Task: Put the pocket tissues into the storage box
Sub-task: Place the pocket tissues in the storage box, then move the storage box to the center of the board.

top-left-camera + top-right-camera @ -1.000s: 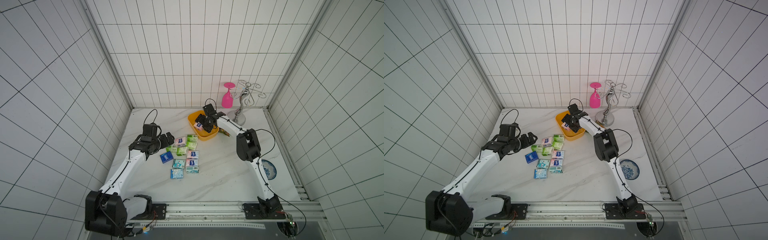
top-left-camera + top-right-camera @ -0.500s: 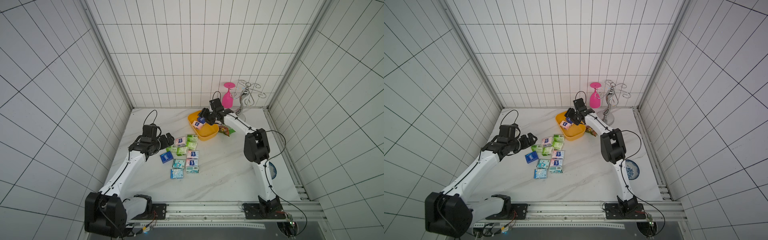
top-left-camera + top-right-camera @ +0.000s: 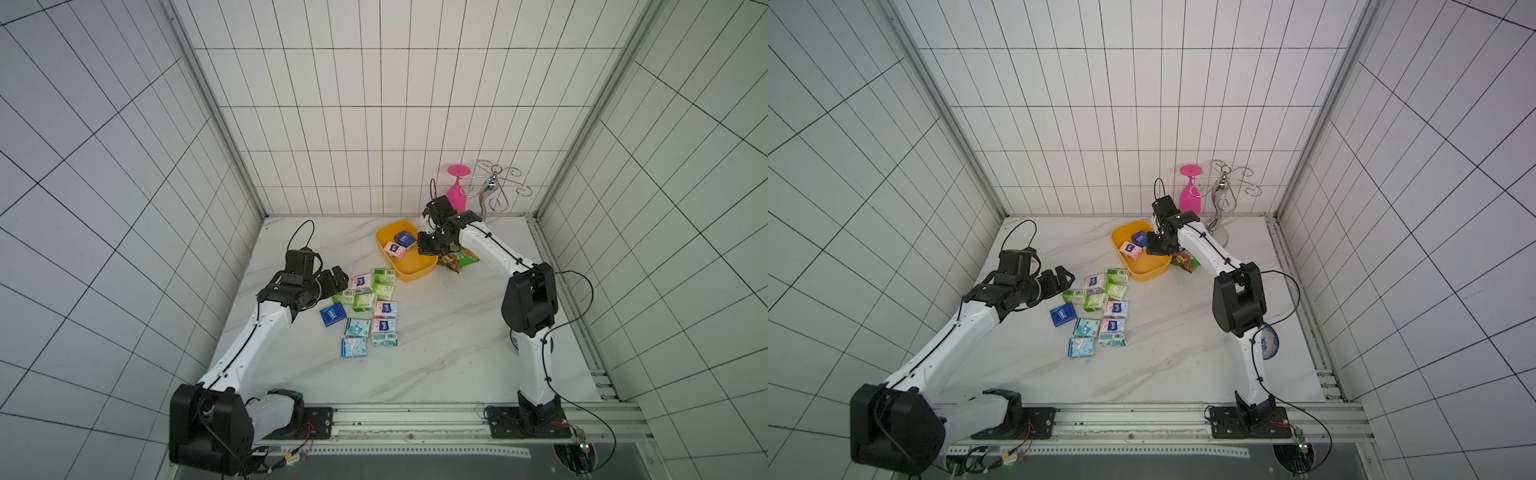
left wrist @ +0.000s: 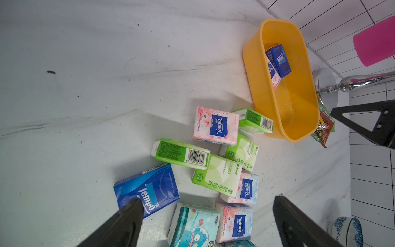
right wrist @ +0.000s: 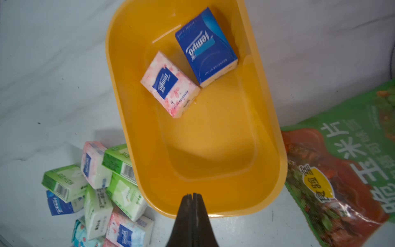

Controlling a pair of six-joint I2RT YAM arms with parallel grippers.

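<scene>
- Right wrist view: the right gripper (image 5: pixel 193 195) has its jaws pressed together with nothing between them, poised above the near end wall of the storage box (image 5: pixel 275 136).
- Beyond those closed tips, two pocket tissues lie inside the box: a pink-white packet (image 5: pixel 170 84) and a dark blue packet (image 5: pixel 206 47), touching at one corner; the half of the box nearer the jaws is bare.
- To one side of the closed jaws, just outside the box wall, lies a green-and-orange snack bag (image 5: pixel 346 171); to the other side sits the loose pile of packets (image 5: pixel 100 188), with a green one against the box wall.
- Left wrist view: the left gripper (image 4: pixel 206 210) has its jaws spread wide and holds nothing.
- One fingertip (image 4: pixel 133 206) overlaps a blue packet (image 4: pixel 149 188) lying on the table; between the spread jaws lie a teal cartoon packet (image 4: pixel 194 224) and a pink-white one (image 4: pixel 235 222).
- Ahead of the left jaws come green packets (image 4: pixel 215 175), then the box.
- In both top views the pile (image 3: pixel 368 309) (image 3: pixel 1096 307) sits between the two grippers.
</scene>
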